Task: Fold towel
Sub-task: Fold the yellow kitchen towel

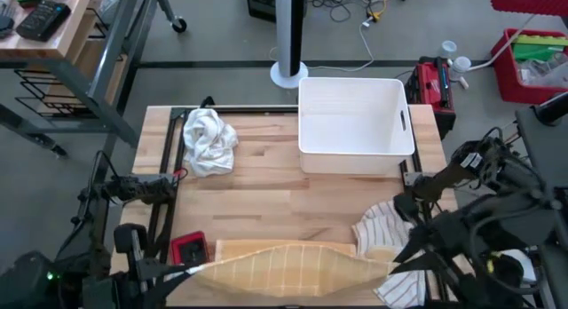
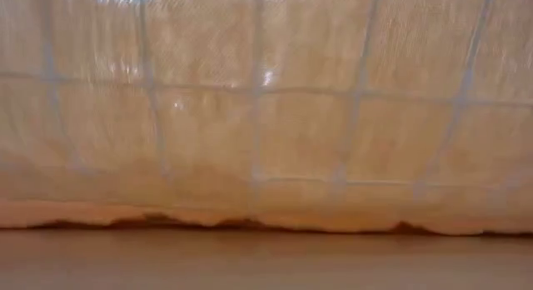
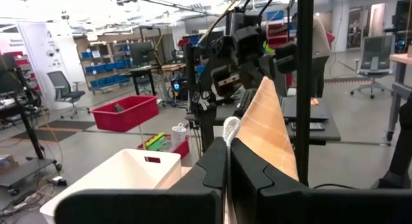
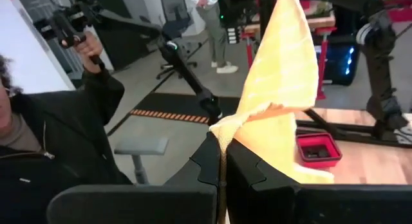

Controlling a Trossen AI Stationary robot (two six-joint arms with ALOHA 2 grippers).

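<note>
While stretched along the frame's bottom edge, the yellow towel (image 1: 280, 269) is gripped by the left hand (image 1: 191, 271) and right hand (image 1: 395, 266).

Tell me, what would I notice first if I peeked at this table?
The yellow towel, stretched tight along the table's near edge, with the left gripper pinching one end and the right gripper pinching the other. Behind it sit a big white bin at the far edge and a crumpled white cloth to its left.
</note>
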